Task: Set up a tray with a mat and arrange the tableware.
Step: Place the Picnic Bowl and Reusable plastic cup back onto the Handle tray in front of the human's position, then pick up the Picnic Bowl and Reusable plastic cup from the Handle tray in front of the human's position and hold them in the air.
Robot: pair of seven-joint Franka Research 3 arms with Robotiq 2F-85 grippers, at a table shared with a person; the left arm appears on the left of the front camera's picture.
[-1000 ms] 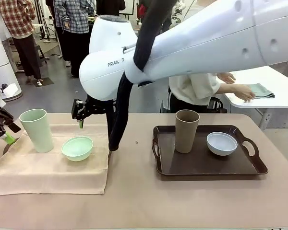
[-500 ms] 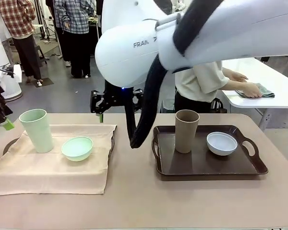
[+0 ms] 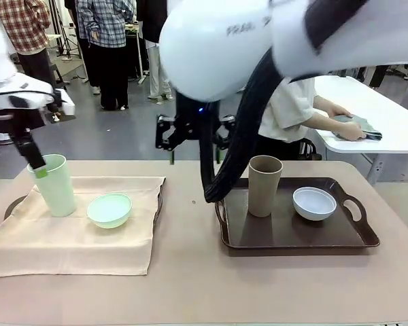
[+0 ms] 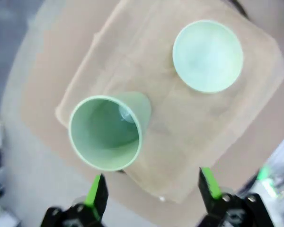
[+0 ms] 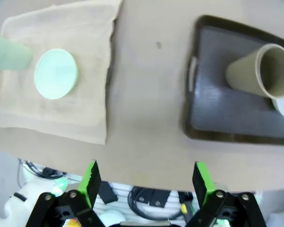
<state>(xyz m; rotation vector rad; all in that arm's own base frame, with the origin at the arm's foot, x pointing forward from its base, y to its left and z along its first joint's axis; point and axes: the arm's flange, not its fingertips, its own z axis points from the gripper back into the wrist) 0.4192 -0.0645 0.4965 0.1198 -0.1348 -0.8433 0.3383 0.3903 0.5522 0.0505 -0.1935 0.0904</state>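
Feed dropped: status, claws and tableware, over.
Open, empty: left claw, right claw. On beige cloth mat: tall mint green tumbler, round mint green bowl. On bare dark brown tray: tall tan tumbler, small white bowl.

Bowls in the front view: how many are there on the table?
2. The green bowl is on the mat at the left, beside the green tumbler. The white bowl is in the tray at the right, beside the tan tumbler. None seems hidden.

Left fingers point(image 3: 35, 157) rose to mint tumbler point(image 3: 56, 187) rim; right arm point(image 3: 217, 41) lifted.
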